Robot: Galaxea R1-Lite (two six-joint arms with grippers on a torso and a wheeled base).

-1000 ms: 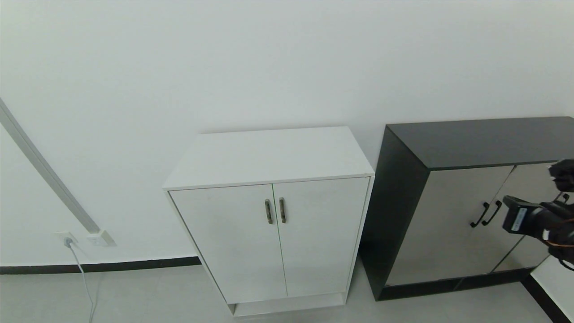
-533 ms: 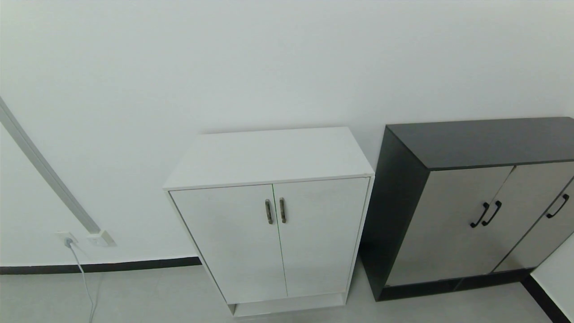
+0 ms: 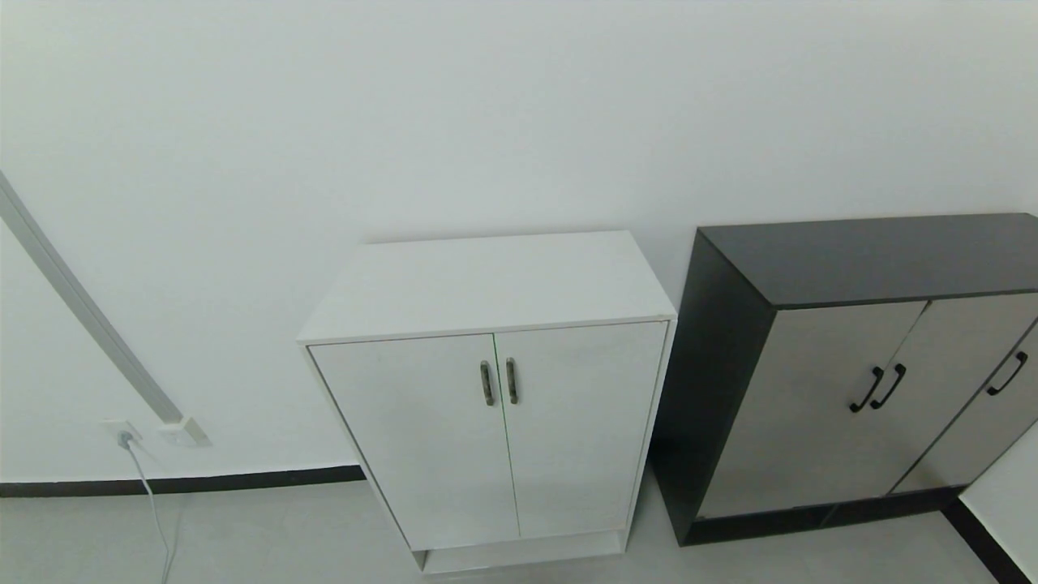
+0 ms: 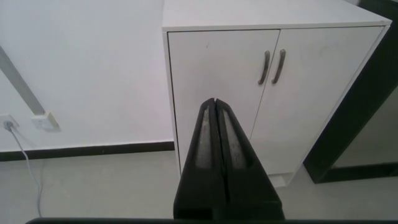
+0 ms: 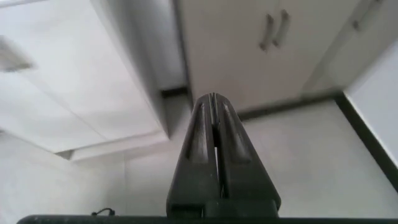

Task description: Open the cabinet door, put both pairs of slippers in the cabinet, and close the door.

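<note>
A white two-door cabinet (image 3: 495, 389) stands against the wall with both doors closed and two vertical handles (image 3: 498, 381) at the middle seam. The left wrist view faces this cabinet (image 4: 273, 93); my left gripper (image 4: 215, 102) is shut with nothing in it, some way in front of the left door. My right gripper (image 5: 213, 98) is also shut and holds nothing. It hangs well above the floor, some way in front of the cabinets.
A black cabinet (image 3: 851, 365) with mirrored doors and black handles (image 3: 878, 388) stands right of the white one. A wall socket with a grey cable (image 3: 134, 454) and a slanted cable duct (image 3: 81, 312) are at the left. Grey floor (image 3: 243, 535) lies in front.
My right arm, seen at the right edge of the head view a second ago, has dropped out of that view. The cabinets have not moved.
</note>
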